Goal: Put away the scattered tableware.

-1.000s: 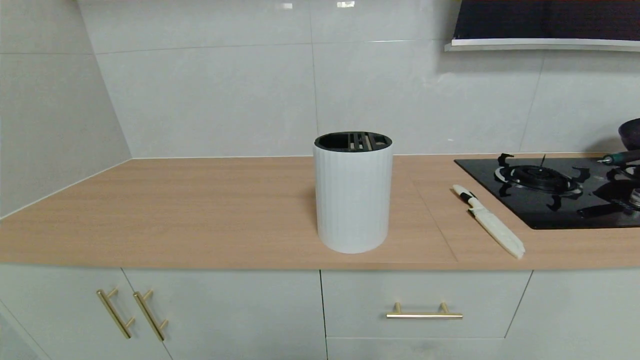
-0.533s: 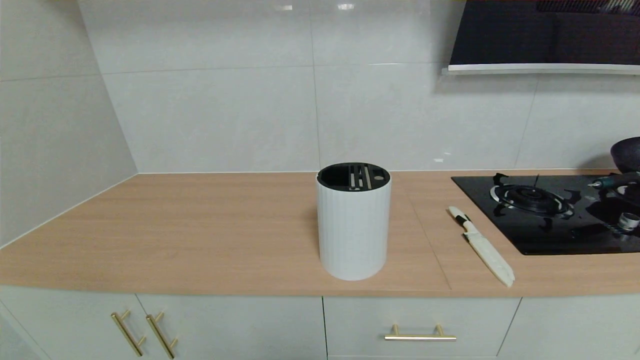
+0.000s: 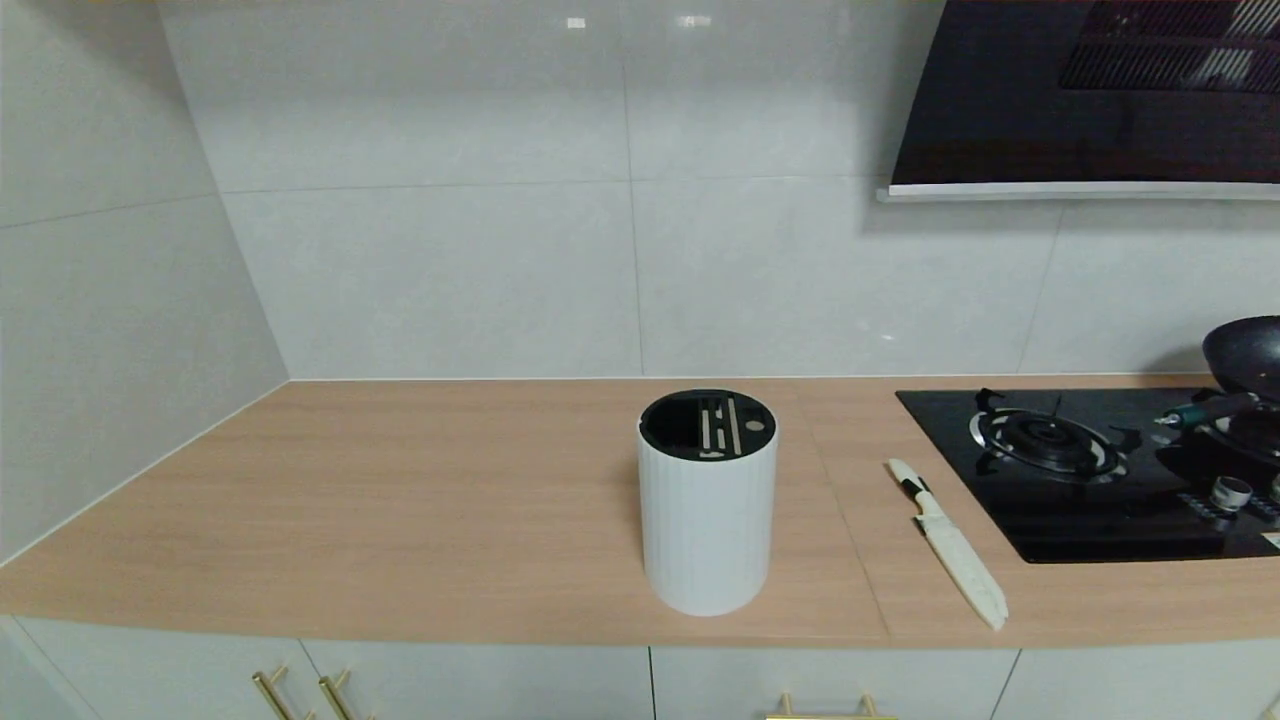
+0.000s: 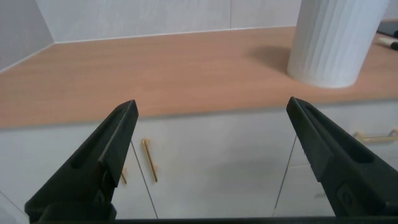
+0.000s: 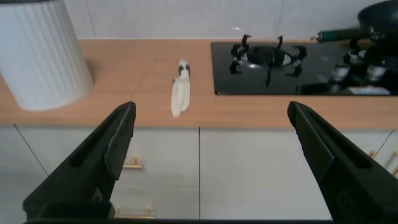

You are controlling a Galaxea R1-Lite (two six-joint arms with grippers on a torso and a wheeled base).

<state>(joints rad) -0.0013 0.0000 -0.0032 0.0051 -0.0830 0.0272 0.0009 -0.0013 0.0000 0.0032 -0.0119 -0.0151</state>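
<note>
Two hands, both spread wide and holding nothing. Your left hand [image 4: 210, 106] hangs in front of the cabinet doors, short of the counter [image 3: 450, 500], and touches nothing. From it the holder [image 4: 333, 43] stands ahead on the counter, well apart, with the knife's handle end just showing past it.

The holder [image 3: 707, 520] is a white ribbed cylinder, upright near the counter's front edge. Its black top has one large opening and several narrow slots.

The knife [image 3: 945, 540] is your task piece. It lies flat on the counter to the right of the holder, apart from it, in the strip between the holder and the hob [image 3: 1090, 480]. It touches neither. The handle is white with a black band; the blade is pale and off-white with a rough look. I cannot tell whether that is a sheath. Its long axis runs from back to front. The handle sits at the far end and the tip points at the counter's front edge, slanting a little to the right as it comes near.

Your right hand [image 5: 210, 107] also hangs off the counter, before the cabinet front. The knife [image 5: 180, 90] lies ahead of it, well apart, seen through the gap between its fingers.

On the black hob's far right sits a dark pan [image 3: 1245, 355].
</note>
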